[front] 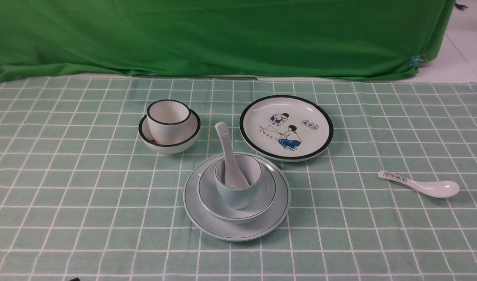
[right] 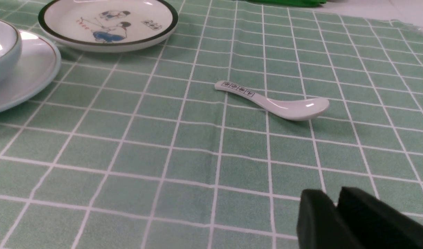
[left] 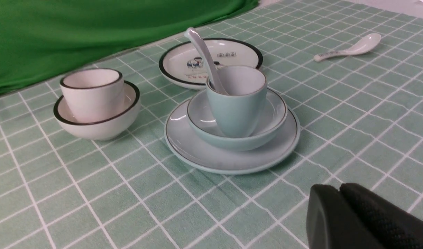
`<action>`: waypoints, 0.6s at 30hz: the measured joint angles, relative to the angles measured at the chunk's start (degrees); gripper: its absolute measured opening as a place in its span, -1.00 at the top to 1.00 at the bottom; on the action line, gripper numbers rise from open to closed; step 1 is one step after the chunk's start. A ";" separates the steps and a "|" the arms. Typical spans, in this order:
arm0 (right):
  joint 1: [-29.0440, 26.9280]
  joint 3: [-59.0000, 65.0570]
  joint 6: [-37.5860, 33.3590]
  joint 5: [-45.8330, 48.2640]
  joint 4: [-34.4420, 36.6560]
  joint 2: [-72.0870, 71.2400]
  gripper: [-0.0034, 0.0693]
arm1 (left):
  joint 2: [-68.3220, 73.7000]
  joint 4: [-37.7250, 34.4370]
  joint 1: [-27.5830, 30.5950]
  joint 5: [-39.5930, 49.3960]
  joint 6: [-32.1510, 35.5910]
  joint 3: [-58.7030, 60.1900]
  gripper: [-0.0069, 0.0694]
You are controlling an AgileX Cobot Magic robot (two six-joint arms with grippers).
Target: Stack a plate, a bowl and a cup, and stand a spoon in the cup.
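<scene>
The pale blue plate [front: 222, 230] lies near the table's middle, with the pale blue bowl [front: 263, 195] on it and the blue-green cup [front: 236, 195] standing in the bowl. The plain white spoon [front: 226, 148] stands bowl-down in the cup, its handle leaning toward the far side. No gripper touches the stack. My left gripper [left: 339, 188] is shut and empty, high over the cloth on the near side of the plate [left: 197, 152]. My right gripper [right: 330, 193] hovers off to the right with its tips slightly apart and nothing between them. Neither gripper shows in the front view.
A black-rimmed plate with cartoon children [front: 286, 127] lies behind the stack to the right. A black-rimmed white cup [front: 168, 117] sits in a black-rimmed bowl [front: 170, 142] at the back left. A white spoon with characters on its handle [front: 421, 184] lies at the right. A green curtain [front: 222, 35] hangs behind.
</scene>
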 joint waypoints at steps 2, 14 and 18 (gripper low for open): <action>0.00 0.00 0.00 0.00 0.00 0.00 0.54 | 0.00 0.00 0.00 -2.31 -0.50 0.01 0.77; 0.00 0.00 0.00 0.00 0.00 0.00 0.45 | -2.18 10.56 19.70 -23.69 -15.72 9.75 0.77; 0.00 0.00 0.00 -0.08 0.00 0.00 0.41 | -2.39 12.48 22.30 -16.34 -18.38 11.22 0.77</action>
